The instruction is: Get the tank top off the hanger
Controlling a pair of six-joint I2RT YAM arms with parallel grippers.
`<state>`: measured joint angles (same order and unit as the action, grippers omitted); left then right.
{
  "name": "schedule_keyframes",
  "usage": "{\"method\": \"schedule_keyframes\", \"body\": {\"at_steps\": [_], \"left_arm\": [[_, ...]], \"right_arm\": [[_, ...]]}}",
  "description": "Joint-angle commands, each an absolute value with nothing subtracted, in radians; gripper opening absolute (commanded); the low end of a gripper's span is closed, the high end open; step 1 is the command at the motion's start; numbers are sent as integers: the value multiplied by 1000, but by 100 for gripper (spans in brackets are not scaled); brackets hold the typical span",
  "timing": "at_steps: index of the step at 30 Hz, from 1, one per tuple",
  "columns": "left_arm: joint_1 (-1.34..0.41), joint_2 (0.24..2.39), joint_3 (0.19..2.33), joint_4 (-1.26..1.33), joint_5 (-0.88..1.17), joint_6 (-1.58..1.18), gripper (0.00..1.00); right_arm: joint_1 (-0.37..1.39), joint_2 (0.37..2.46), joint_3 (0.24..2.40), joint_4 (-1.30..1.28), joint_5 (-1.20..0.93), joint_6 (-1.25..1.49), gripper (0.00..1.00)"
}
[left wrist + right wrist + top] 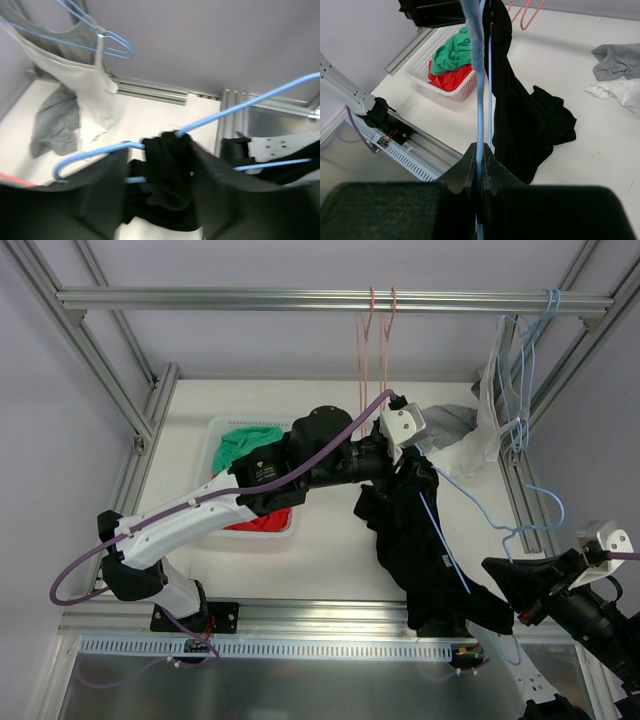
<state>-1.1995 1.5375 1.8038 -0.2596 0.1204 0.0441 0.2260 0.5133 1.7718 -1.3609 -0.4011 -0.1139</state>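
Observation:
The black tank top (420, 540) hangs on a blue wire hanger (445, 540) above the table's right half, its lower part slumped on the tabletop. My right gripper (500, 575) is shut on the hanger's wire, which runs straight up between its jaws in the right wrist view (481, 150). My left gripper (402, 462) is at the garment's top. In the left wrist view its fingers flank a bunched black strap (167, 170) where it wraps the hanger (240, 107). That view is blurred, so contact is unclear.
A white basket (225, 430) with green and red clothes sits at the back left. Grey cloth (455, 425) lies and a white top (485, 445) hangs at the back right. Blue hangers (520, 350) and pink hangers (378, 320) hang from the top rail.

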Motion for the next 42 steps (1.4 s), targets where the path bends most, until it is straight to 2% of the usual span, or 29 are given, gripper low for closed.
{"method": "schedule_keyframes", "body": {"at_steps": [1,4,7,8,10,12,13,15,18,19,21,23,25,27,30,31,35,36,40,42], "left_arm": [[-1203,1505,1815,-195,22,81,44],[-1203,1490,1787,-189,32,75,29],[-1203,1480,1772,-183,9,72,3],[-1203,1476,1766,-183,8,71,0],[-1203,1453,1750,-184,0,69,0],[-1203,1433,1721,-183,-20,67,21],[-1203,1416,1712,-181,-18,66,28],[-1203,1407,1695,-178,-12,66,32],[-1203,1410,1690,-181,-9,60,4],[-1203,1411,1692,-179,-8,60,0],[-1203,1411,1689,-179,-3,57,0],[-1203,1410,1683,-179,-2,57,8],[-1203,1410,1681,-179,-2,54,0],[-1203,1402,1680,-179,-30,43,0],[-1204,1367,1678,-176,-248,-6,0],[-1206,1358,1677,-176,-440,-43,0],[-1206,1276,1640,-178,-824,-139,0],[-1206,1247,1637,-175,-854,-143,0],[-1206,1200,1612,-176,-732,-135,0],[-1206,1166,1588,-167,-412,-106,0]], "right_arm": [[244,528,1809,-1341,-417,-118,0],[250,526,1802,-1339,-394,-121,0],[250,522,1783,-1324,-403,-123,0],[250,514,1776,-1316,-397,-126,0],[250,511,1758,-1313,-384,-130,0],[252,506,1747,-1310,-385,-133,0],[252,506,1740,-1302,-399,-132,0],[252,506,1736,-1292,-414,-130,0],[252,506,1736,-1273,-431,-124,0],[252,506,1736,-1269,-433,-124,0],[253,505,1733,-1267,-430,-126,0],[252,505,1730,-1267,-428,-127,0],[252,503,1727,-1267,-433,-130,0],[252,500,1718,-1267,-434,-141,0],[250,479,1686,-1267,-449,-187,0],[252,469,1655,-1267,-472,-202,0],[279,385,1635,-1258,-499,-267,0],[293,373,1638,-1256,-505,-278,0],[334,319,1667,-1186,-624,-319,0],[336,264,1625,-1079,-632,-289,0]]}}
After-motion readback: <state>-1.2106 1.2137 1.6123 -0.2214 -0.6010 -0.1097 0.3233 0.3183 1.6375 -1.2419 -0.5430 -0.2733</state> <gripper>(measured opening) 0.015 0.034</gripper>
